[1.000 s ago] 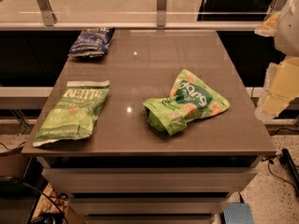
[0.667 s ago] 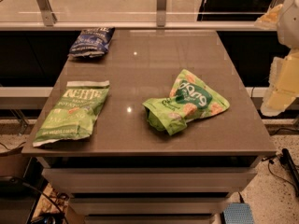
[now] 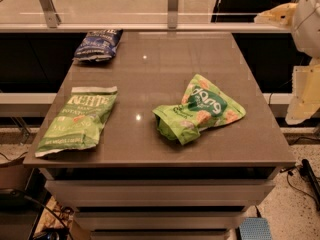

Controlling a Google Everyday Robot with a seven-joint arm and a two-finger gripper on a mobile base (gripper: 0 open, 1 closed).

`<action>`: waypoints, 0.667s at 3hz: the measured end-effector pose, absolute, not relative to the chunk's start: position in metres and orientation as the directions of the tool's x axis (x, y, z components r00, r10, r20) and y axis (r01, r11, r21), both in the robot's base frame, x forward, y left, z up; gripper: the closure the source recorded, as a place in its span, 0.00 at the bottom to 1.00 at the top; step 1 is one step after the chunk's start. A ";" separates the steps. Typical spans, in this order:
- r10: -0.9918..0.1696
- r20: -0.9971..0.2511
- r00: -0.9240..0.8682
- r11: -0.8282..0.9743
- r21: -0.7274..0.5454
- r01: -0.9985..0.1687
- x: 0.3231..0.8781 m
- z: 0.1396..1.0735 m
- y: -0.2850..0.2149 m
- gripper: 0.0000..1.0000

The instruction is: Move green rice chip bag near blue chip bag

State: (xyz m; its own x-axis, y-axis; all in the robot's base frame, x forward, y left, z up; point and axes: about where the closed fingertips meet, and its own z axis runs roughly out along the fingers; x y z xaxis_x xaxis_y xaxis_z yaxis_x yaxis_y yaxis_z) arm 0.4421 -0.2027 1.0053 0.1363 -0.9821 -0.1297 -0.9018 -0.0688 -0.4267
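The green rice chip bag [image 3: 200, 115], lime green and puffy with a dark "dang" logo, lies crumpled on the right half of the brown table [image 3: 150, 79]. The blue chip bag [image 3: 97, 45], small and dark navy, lies at the table's far left corner. The two bags are well apart. My arm [image 3: 305, 91] shows at the right edge of the view, beyond the table's right side. My gripper [image 3: 276, 15] is at the top right, beyond the table's right edge and higher than the tabletop. It holds nothing and touches no bag.
A flatter light green "Kettle" bag [image 3: 79, 120] lies at the table's front left. A metal rail with posts [image 3: 172, 6] runs along the far edge. Drawer-like shelves sit below the tabletop, and cables lie on the floor at right [image 3: 305, 176].
My arm has turned somewhat at the edge of the view. The bags have not moved.
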 end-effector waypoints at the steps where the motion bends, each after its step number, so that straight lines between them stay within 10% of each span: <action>1: -0.956 -0.074 0.283 -0.221 -0.454 -0.863 0.447 0.994 -0.187 0.00; 2: -0.924 -0.030 0.382 -0.331 -0.440 -0.835 0.453 0.974 -0.167 0.00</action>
